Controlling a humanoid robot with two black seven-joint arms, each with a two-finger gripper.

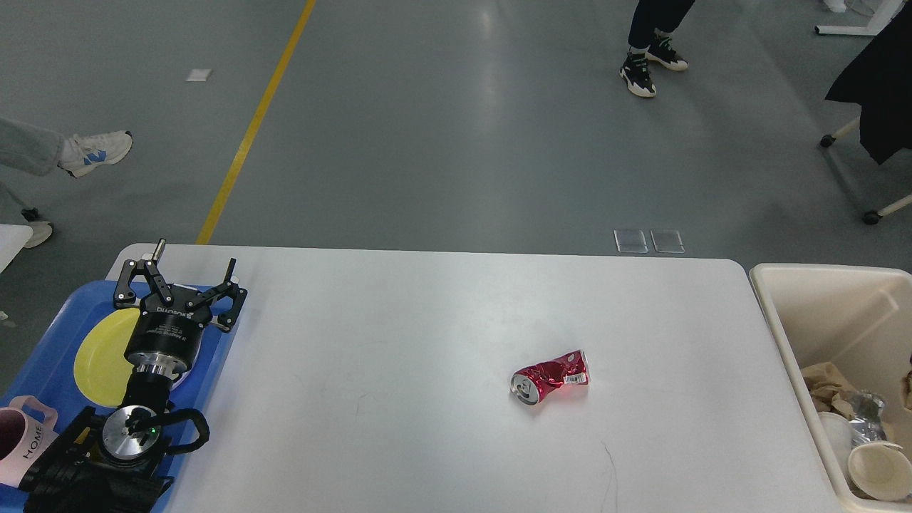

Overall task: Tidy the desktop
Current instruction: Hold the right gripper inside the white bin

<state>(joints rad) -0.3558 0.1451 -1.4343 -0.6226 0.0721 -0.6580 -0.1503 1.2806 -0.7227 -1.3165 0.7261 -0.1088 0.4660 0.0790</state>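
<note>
- Our cream bin (784, 313) stands just off the right end of the bench (427, 427), which fills the lower middle of our view with its long white top. In the bin's lower part lie crumpled brown paper (823, 377), a bit of silvery foil (866, 407) and a paper cup (875, 470) on its side with its mouth toward us.
- At the bench's left end sits our blue tray (50, 342), overhanging the edge. It holds a yellow plate (100, 356) and, at its near left corner, a pink mug (18, 442) with "HOME" lettered on it.
- A crushed red can (550, 377) lies on its side right of the bench's middle, well apart from both tray and bin, its top end facing left and toward us.
- Our left arm comes up from the lower left corner over the tray. Our left gripper (182, 274) hovers over the tray's far edge, fingers spread wide and holding nothing.
- Our right arm and its gripper lie outside our view.
- Beyond the bench, gray floor with a yellow line (249, 135) and people's shoes.
</note>
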